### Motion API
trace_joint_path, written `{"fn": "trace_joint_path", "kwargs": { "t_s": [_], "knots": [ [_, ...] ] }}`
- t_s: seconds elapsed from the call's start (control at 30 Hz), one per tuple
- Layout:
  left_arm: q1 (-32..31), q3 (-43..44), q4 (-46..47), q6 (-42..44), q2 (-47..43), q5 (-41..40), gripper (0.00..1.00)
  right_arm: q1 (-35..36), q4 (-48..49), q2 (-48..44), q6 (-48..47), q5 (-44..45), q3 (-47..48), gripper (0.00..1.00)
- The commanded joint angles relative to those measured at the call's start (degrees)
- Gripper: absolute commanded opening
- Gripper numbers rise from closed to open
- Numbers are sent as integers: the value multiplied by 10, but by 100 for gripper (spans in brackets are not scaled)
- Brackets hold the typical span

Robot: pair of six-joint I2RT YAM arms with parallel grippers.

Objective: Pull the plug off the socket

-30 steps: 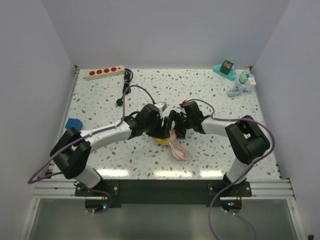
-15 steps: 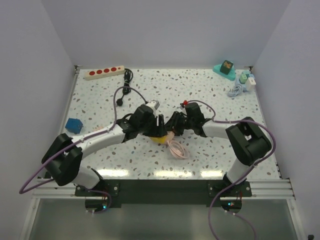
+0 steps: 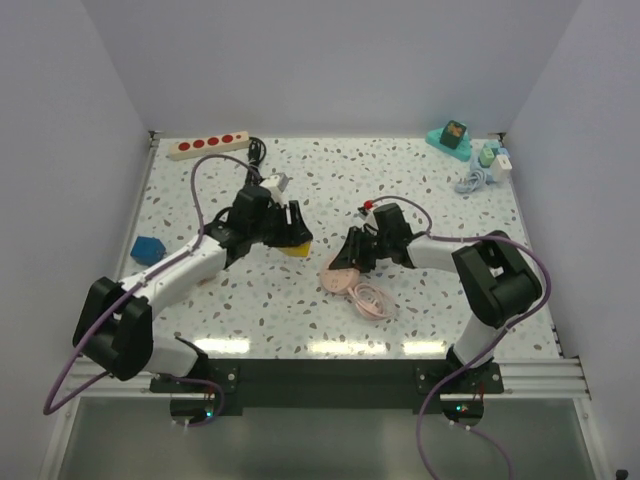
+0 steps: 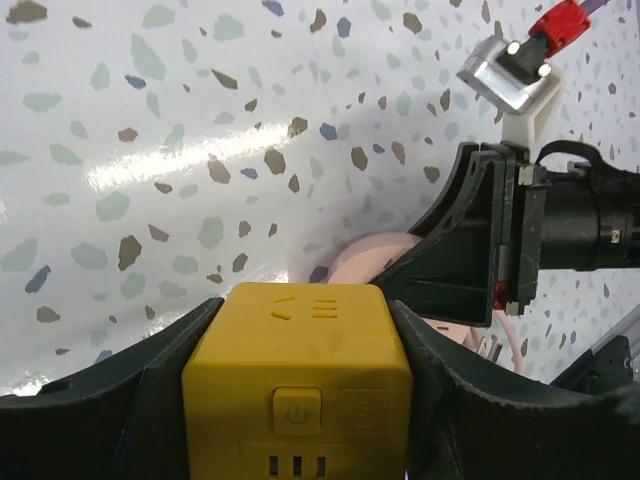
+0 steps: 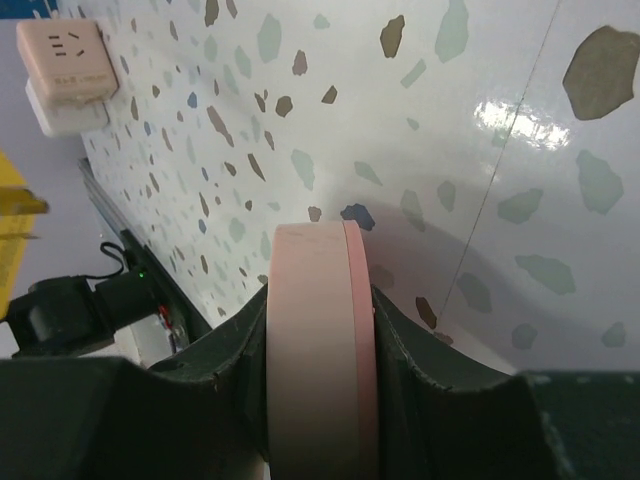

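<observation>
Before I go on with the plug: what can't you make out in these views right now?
Plug: the yellow block in the left gripper; in the top view the black cord is lost at the left arm.
Socket: the pink disc in the right gripper, with the plug already off it.
Yellow block: left wrist view, cut off by the bottom edge.
Pink disc: right wrist view, edge-on, faces hidden by the fingers.

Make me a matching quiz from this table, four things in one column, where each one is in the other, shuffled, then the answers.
1. yellow block
2. pink disc
3. power strip
4. blue cube

A. far left corner of the table
B. gripped by the right tool
C. by the table's left edge
D. gripped by the left tool

Pairs: 1-D, 2-B, 3-A, 4-C
</observation>
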Motion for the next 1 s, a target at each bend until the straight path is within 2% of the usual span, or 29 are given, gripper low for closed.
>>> {"fn": "trace_joint_path", "kwargs": {
  "t_s": [0.0,0.1,0.13,0.23,0.33,0.53,0.8,0.83,0.9,0.97],
  "knots": [
    [27,54,-12,43,-18,-15,0,-2,-42,5,-37,-17,16,0],
    [109,84,-26,52,5,-28,0,-2,-52,2,-38,-29,26,0],
    [160,104,-27,52,23,-24,0,-2,-72,1,-40,-34,31,0],
    [234,135,-23,47,59,2,0,-2,-96,-9,-55,-36,41,0],
    [323,195,-90,35,130,-1,0,-2,-120,-19,-66,-34,44,0],
    [408,185,-143,44,169,-35,0,-1,-118,-28,-62,-42,46,0],
    [461,91,-151,45,108,-145,0,3,-142,-7,-81,-78,114,0],
    [464,83,-151,45,97,-150,1,4,-141,-4,-79,-81,125,0],
    [471,70,-157,48,95,-158,11,7,-142,11,-77,-86,135,0],
    [478,64,-171,50,101,-163,29,16,-143,19,-76,-88,146,0]
  ]
}}
